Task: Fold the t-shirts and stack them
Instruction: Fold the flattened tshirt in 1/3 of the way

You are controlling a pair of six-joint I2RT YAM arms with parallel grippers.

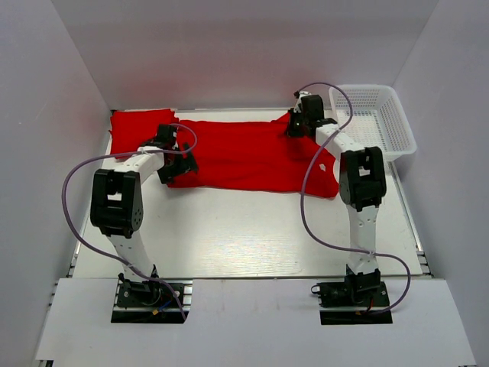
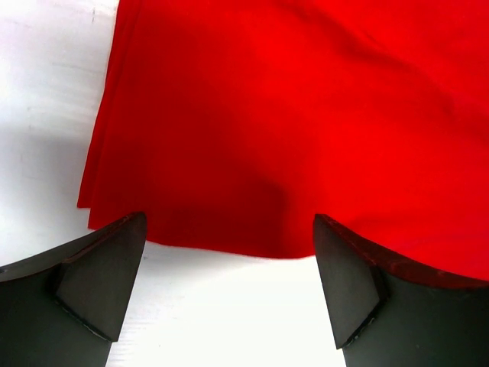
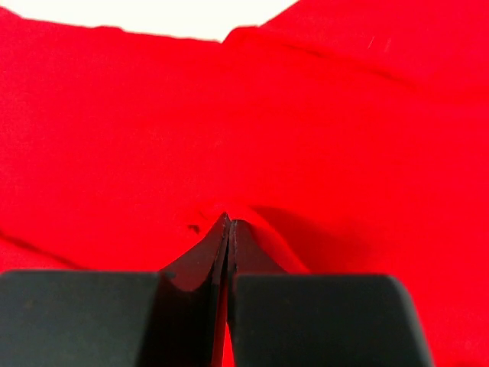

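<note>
A bright red t-shirt lies spread across the back of the table, folded lengthwise. A second red t-shirt lies folded at the back left, partly under the first. My left gripper is open at the spread shirt's left end. In the left wrist view the gripper has its jaws wide apart, with the shirt's layered edge just ahead of them. My right gripper is at the shirt's far right edge. In the right wrist view it is shut, pinching a pucker of the red cloth.
A white mesh basket stands at the back right, beside the right arm. White walls close in the back and both sides. Bare white table lies in front of the shirts. Purple cables loop off both arms.
</note>
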